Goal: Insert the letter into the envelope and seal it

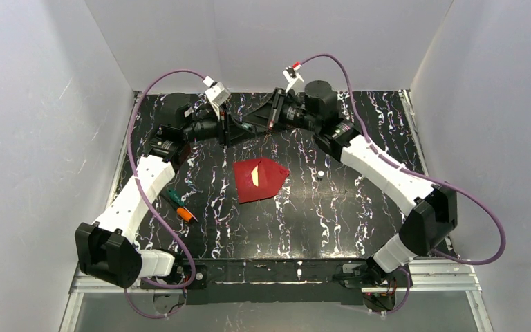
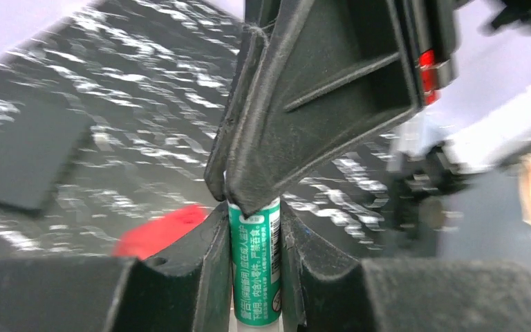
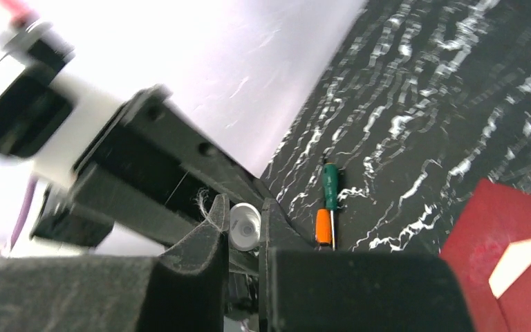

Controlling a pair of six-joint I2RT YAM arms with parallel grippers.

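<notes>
Top external: both arms meet over far centre, glue stick held between them, envelope closer to the bases.
We see left jaws pinching the green tube's body and right jaws pressed onto its white end, prob. the twist base. Envelope lies flat mid-worktop, apart from both jaws and approx. equal reach for either arm, its pointed side facing far-right. Pale patch on it may be the letter; we can't confirm.

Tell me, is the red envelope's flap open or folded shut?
Open. The envelope lies flat as a five-sided shape, its pointed flap spread outward, a pale patch showing on the red.
</notes>
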